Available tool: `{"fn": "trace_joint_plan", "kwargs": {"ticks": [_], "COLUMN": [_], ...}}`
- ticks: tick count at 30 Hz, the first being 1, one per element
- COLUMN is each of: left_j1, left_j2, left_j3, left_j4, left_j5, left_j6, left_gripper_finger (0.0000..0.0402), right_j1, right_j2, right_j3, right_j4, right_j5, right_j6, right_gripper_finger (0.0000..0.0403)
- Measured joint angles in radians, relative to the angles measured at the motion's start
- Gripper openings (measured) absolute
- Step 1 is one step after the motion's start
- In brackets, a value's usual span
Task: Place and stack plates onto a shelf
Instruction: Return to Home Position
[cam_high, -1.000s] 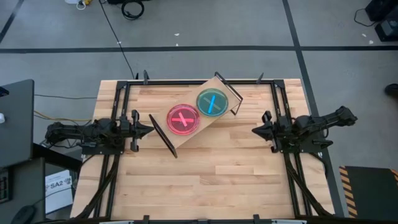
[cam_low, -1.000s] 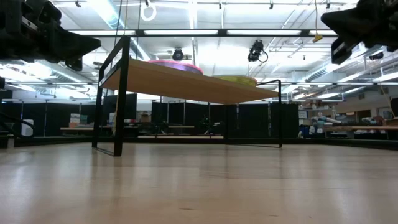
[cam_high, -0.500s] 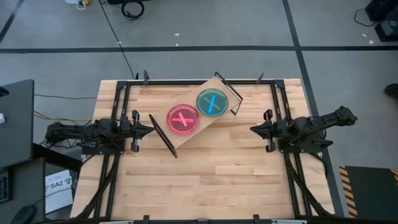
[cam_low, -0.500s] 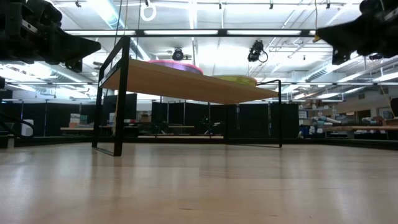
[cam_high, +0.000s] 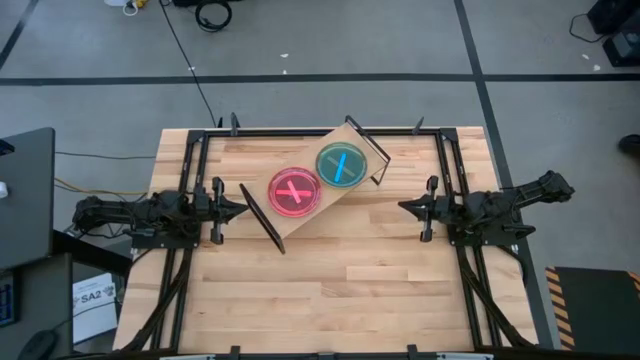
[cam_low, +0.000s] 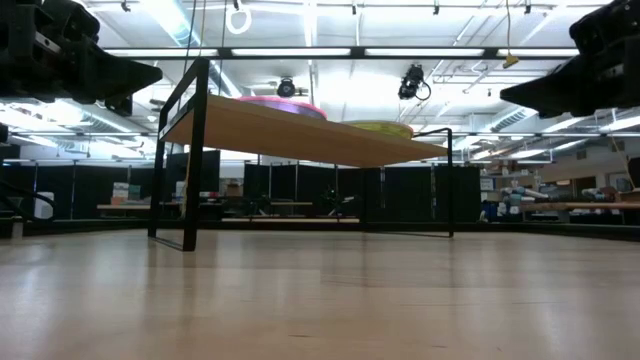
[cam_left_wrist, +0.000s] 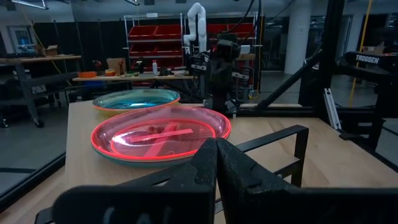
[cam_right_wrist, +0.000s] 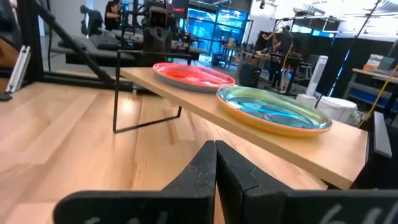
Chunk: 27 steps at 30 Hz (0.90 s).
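The shelf (cam_high: 300, 225) stands slantwise on the far middle of the table, on black wire legs at both ends. Two stacks of plates rest on its board. One is topped by a pink plate (cam_high: 293, 192) (cam_left_wrist: 161, 134) and the other by a blue-green plate (cam_high: 338, 164) (cam_right_wrist: 273, 109). My left gripper (cam_high: 243, 206) (cam_left_wrist: 216, 149) is shut and empty, hovering just left of the shelf's left end. My right gripper (cam_high: 402, 207) (cam_right_wrist: 215, 149) is shut and empty, right of the shelf and pointing at it. In the low view both grippers hang at about board height.
The slatted tabletop (cam_high: 330, 290) is bare wood near and right of the shelf. Black frame rails (cam_high: 452, 170) run along the table's sides and far edge. The shelf's wire legs (cam_low: 190, 150) stand between the grippers and the room under the board.
My right gripper has moved a little toward the table's left, nearer the shelf, and has come down slightly in the low view. It has stayed shut. The plates and the shelf have not moved.
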Motion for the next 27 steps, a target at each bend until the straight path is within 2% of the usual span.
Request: {"fn": "trace_joint_plan", "kwargs": {"ticks": [9, 17, 22, 27], "left_j1": [0.0, 0.0, 0.0, 0.0], "left_j2": [0.0, 0.0, 0.0, 0.0], "left_j3": [0.0, 0.0, 0.0, 0.0], "left_j4": [-0.006, -0.009, -0.013, -0.012], "left_j5": [0.0, 0.0, 0.0, 0.0], "left_j6": [0.0, -0.001, -0.003, -0.004], "left_gripper_finger": [0.0011, 0.0011, 0.0011, 0.0011], "right_j1": [-0.021, -0.18, -0.265, -0.303], "right_j2": [0.0, 0.0, 0.0, 0.003], "right_j3": [0.0, 0.0, 0.0, 0.0], "right_j4": [0.011, 0.069, 0.009, -0.038], "right_j5": [-0.071, -0.196, -0.284, -0.291], "right_j6": [0.001, -0.11, -0.084, 0.026], "right_gripper_finger": [0.0011, 0.0011, 0.0011, 0.0011]}}
